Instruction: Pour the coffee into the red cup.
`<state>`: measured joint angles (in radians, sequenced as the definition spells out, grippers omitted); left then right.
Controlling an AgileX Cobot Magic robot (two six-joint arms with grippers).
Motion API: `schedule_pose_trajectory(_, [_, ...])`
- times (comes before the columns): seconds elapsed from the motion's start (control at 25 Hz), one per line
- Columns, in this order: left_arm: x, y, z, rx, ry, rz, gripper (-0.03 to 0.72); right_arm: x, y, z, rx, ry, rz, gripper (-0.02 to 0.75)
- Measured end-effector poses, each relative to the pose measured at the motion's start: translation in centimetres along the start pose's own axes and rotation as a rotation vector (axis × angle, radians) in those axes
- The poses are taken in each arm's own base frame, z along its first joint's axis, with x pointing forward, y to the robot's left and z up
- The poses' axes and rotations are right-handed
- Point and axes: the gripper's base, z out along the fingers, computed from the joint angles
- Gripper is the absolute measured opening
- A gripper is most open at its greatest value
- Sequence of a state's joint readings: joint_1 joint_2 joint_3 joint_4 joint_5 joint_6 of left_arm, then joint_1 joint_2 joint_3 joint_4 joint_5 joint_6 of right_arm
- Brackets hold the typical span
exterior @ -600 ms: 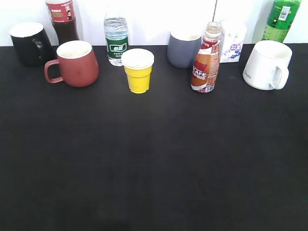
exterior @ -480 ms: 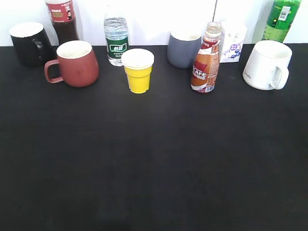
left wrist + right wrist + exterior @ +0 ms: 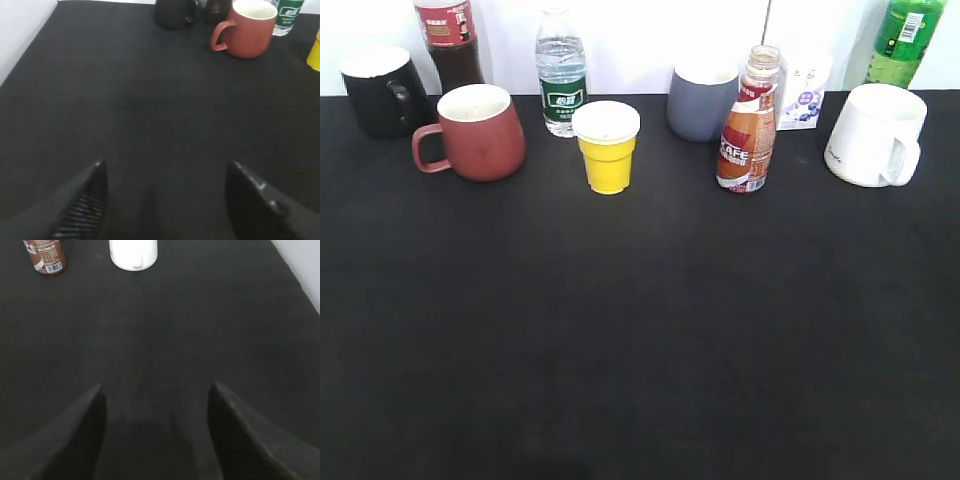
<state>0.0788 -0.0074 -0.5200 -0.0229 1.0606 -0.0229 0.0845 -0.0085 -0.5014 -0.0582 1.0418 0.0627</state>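
The coffee bottle [image 3: 750, 125], clear plastic with brown liquid and a "CAFE" label, stands upright at the back right of the black table; its lower part shows at the top left of the right wrist view [image 3: 46, 256]. The red cup [image 3: 478, 132], white inside, handle to the left, stands at the back left and shows in the left wrist view [image 3: 247, 29]. My left gripper [image 3: 166, 165] is open and empty, high over bare cloth, far from the cup. My right gripper [image 3: 156, 387] is open and empty, far from the bottle. Neither gripper shows in the exterior view.
Along the back stand a black mug [image 3: 382, 88], a dark cola bottle [image 3: 450, 40], a water bottle [image 3: 562, 82], a yellow cup [image 3: 607, 148], a grey cup [image 3: 702, 100], a small carton [image 3: 804, 88], a white mug [image 3: 873, 135] and a green bottle [image 3: 904, 38]. The black table cloth [image 3: 640, 330] fills the front.
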Motion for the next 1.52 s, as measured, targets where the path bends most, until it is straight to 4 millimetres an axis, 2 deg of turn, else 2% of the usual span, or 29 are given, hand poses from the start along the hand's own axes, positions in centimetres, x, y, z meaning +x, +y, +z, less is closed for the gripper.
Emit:
schedule_pose_trajectory(0.08, [-0.7,-0.3,-0.4,0.027,-0.059,-0.014,0.512,0.0,0.0,0.0,0.000,0.000,0.000,0.501])
schedule_pose_trajectory(0.12, [-2.1,-0.5,-0.8,0.051,-0.200,-0.030,0.510,0.0,0.0,0.0,0.000,0.000,0.000,0.501])
schedule_pose_trajectory(0.16, [-2.5,-0.5,-0.9,0.056,-0.250,-0.035,0.509,0.0,0.0,0.0,0.000,0.000,0.000,0.501])
schedule_pose_trajectory(0.24, [-5.1,-0.5,-0.1,0.062,-0.386,-0.052,0.508,0.0,0.0,0.0,0.000,0.000,0.000,0.501])
schedule_pose_trajectory(0.28, [-5.5,-0.5,0.3,0.060,-0.390,-0.054,0.508,0.0,0.0,0.0,0.000,0.000,0.000,0.501])
schedule_pose_trajectory(0.44, [-8.8,-0.3,4.8,0.043,-0.413,-0.074,0.508,0.0,0.0,0.0,0.000,0.000,0.000,0.501])
schedule_pose_trajectory(0.52, [-9.0,-0.1,7.8,0.028,-0.412,-0.082,0.508,0.0,0.0,0.0,0.000,0.000,0.000,0.501])
schedule_pose_trajectory(0.56, [-8.4,0.1,9.9,0.017,-0.404,-0.088,0.508,0.0,0.0,0.0,0.000,0.000,0.000,0.501])
schedule_pose_trajectory(0.64, [-6.6,0.3,12.4,0.000,-0.388,-0.101,0.508,0.0,0.0,0.0,0.000,0.000,0.000,0.501])
schedule_pose_trajectory(0.76, [-4.4,0.3,14.7,-0.002,-0.334,-0.096,0.508,0.0,0.0,0.0,0.000,0.000,0.000,0.501])
schedule_pose_trajectory(0.92, [-3.4,-0.3,18.0,0.023,-0.236,-0.078,0.459,0.0,0.0,0.0,0.000,0.000,0.000,0.501])
schedule_pose_trajectory(1.0, [-3.3,-1.3,19.2,0.071,-0.246,-0.041,0.430,0.0,0.0,0.0,0.000,0.000,0.000,0.501])
schedule_pose_trajectory(1.16, [-1.7,-4.3,22.1,0.200,-0.206,0.049,0.428,0.0,0.0,0.0,0.000,0.000,0.000,0.501])
schedule_pose_trajectory(1.36, [0.7,-5.3,25.7,0.219,-0.190,0.080,0.428,0.0,0.0,0.0,0.000,0.000,0.000,0.501])
schedule_pose_trajectory(1.44, [0.7,-5.7,27.4,0.219,-0.181,0.082,0.428,0.0,0.0,0.0,0.000,0.000,0.000,0.501])
schedule_pose_trajectory(1.52, [-0.1,-6.3,29.6,0.214,-0.198,0.073,0.429,0.0,0.0,0.0,0.000,0.000,0.000,0.501])
